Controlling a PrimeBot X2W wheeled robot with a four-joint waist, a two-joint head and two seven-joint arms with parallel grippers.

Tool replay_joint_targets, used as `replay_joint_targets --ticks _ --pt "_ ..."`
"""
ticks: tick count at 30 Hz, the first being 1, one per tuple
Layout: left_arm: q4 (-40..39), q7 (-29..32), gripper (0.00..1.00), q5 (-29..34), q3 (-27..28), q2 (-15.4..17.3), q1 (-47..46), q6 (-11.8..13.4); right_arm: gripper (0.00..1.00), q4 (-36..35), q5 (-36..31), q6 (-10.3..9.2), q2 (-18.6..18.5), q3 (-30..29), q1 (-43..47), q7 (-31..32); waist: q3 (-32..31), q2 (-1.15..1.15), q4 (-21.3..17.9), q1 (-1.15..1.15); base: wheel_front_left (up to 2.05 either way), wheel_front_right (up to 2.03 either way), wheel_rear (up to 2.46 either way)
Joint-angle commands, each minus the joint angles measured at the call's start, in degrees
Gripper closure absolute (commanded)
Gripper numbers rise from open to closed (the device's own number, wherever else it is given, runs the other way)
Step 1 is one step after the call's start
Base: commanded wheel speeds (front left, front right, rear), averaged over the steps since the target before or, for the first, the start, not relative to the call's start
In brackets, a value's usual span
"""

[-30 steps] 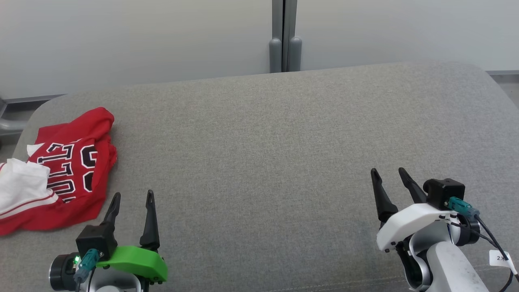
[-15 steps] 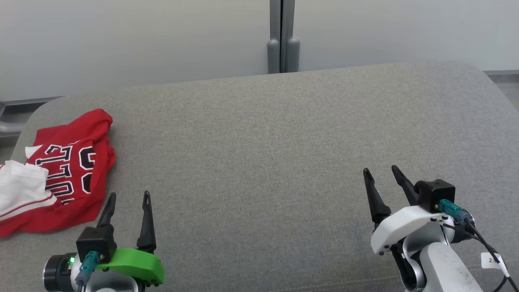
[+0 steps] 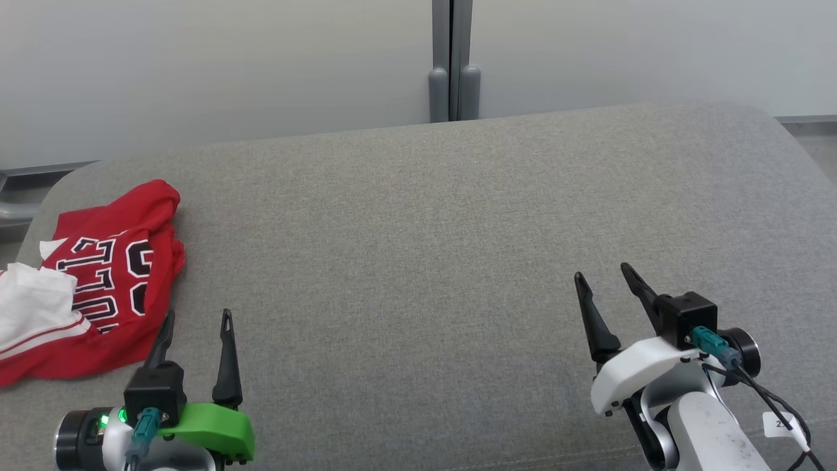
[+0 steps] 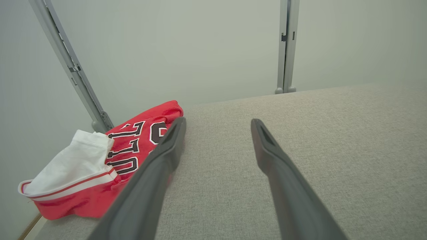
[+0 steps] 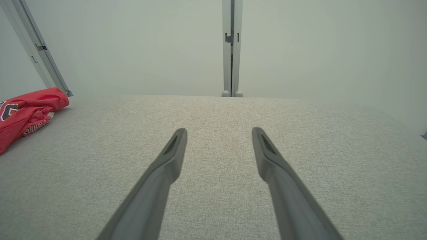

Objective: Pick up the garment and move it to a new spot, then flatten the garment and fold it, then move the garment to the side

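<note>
One garment, red with a white part and white-edged black lettering, lies crumpled at the cushion's left end. The head view's edge cuts off its left side, and folds break the lettering past reading. Two grippers are low over the cushion's near edge, fingers pointing to its far edge. Left gripper: near left, fingers apart, empty. Right gripper: near right, fingers apart, empty.

Even, soft light; perhaps slight haze
</note>
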Motion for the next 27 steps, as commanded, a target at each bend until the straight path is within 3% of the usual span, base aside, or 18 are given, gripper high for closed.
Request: replay_joint_targets --ticks 1,27 --pt "-0.36 0.23 0.0 0.15 0.22 0.45 0.62 0.43 0.0 -0.25 -0.29 0.0 -0.34 0.08 -0.01 -0.49 -0.03 0.0 0.03 0.0 0.0 0.0 0.0" --pt "-2.66 0.6 0.0 -2.17 1.77 2.37 2.03 2.07 0.0 0.32 -0.08 0.0 0.03 -1.33 0.51 -1.67 -0.05 0.0 1.68 0.0 0.0 0.0 0.0"
